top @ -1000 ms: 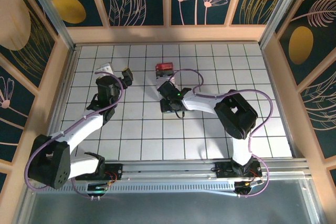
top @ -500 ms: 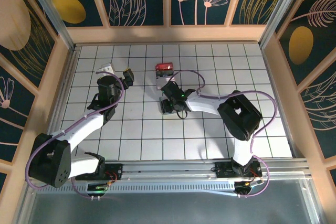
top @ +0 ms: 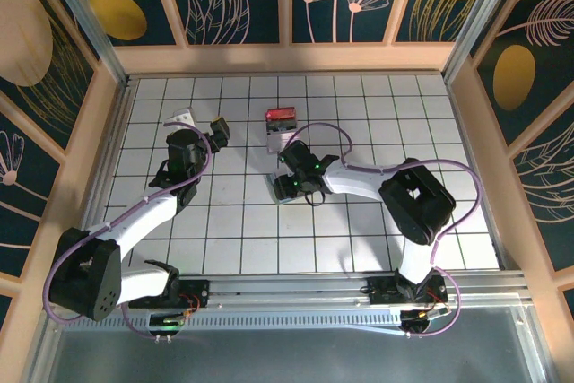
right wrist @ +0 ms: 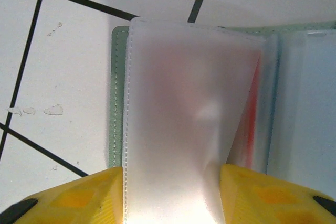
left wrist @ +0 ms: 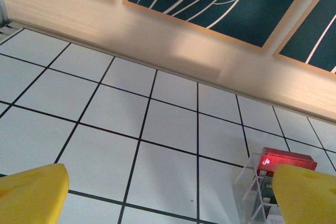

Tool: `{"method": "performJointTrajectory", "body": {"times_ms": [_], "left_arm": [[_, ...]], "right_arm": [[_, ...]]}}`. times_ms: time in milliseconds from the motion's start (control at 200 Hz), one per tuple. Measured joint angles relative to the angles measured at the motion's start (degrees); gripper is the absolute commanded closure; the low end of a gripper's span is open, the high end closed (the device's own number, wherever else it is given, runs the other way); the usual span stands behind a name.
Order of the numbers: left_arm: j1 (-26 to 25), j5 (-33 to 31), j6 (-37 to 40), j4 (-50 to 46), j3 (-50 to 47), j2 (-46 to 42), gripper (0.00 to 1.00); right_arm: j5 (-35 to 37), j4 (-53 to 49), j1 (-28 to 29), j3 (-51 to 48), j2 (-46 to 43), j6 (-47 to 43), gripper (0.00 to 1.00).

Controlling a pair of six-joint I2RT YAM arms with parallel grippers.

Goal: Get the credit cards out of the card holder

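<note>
- Right wrist view: we see the right gripper (right wrist: 172,195) with its yellow fingers (right wrist: 79,198) pressed against both side edges of a frosted sleeve (right wrist: 178,108) of the card holder (right wrist: 117,93), pinching it.
- The card holder lies open on the tiled table (right wrist: 63,51); a red credit card (right wrist: 252,114) shows dimly through the sleeves.
- From above, we find it mid-table, under the right gripper (top: 291,182).
- The left gripper (left wrist: 168,198) hangs spread wide over bare tiles, well apart from the card holder, with a clear box (left wrist: 273,174) beside its right finger.

Right fingers (right wrist: 68,203) closed in on card holder (right wrist: 117,93) sleeve; right elbow (top: 413,199) swung outward, toward table's right side.
</note>
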Motion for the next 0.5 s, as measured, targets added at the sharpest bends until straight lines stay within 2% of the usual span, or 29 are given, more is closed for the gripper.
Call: {"method": "performJointTrajectory", "body": {"times_ms": [115, 250, 500], "left_arm": [[0.00, -0.02, 0.02, 0.00, 0.00, 0.00, 0.01], [0.00, -0.02, 0.02, -0.02, 0.00, 0.00, 0.01], [0.00, -0.02, 0.04, -0.04, 0.00, 0.00, 0.01]], "right_arm": [[0.33, -0.04, -0.04, 0.00, 0.00, -0.02, 0.48], [0.92, -0.11, -0.09, 0.00, 0.00, 0.04, 0.52], [1.33, -0.33, -0.42, 0.00, -0.61, 0.48, 0.43]]}}
